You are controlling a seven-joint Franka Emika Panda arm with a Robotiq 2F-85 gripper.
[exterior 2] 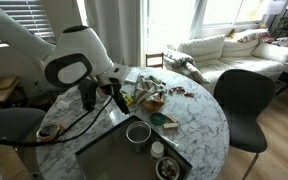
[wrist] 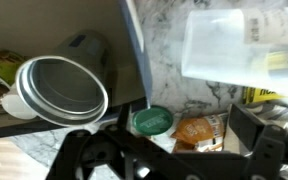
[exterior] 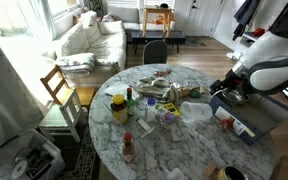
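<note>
My gripper (wrist: 169, 140) is open and holds nothing; its dark fingers (wrist: 256, 130) stand wide apart at the bottom of the wrist view. Below and between them lie a round green lid (wrist: 152, 120) and an orange snack packet (wrist: 199, 130) on the marble table (wrist: 169, 50). To the left, a steel cup (wrist: 62, 92) stands on a dark tray (wrist: 44, 35). In both exterior views the gripper (exterior: 227, 92) (exterior 2: 99, 95) hovers over the tray's edge (exterior 2: 114, 155), near the steel cup (exterior 2: 138, 132) and the green lid (exterior 2: 159, 120).
A clear plastic container (wrist: 239, 45) lies just beyond the gripper. Bottles, jars and packets (exterior: 134, 105) crowd the round table's middle. Chairs (exterior 2: 242, 100) (exterior: 59, 90) stand round the table, with a sofa (exterior: 89, 40) behind. A small white jar sits on the tray.
</note>
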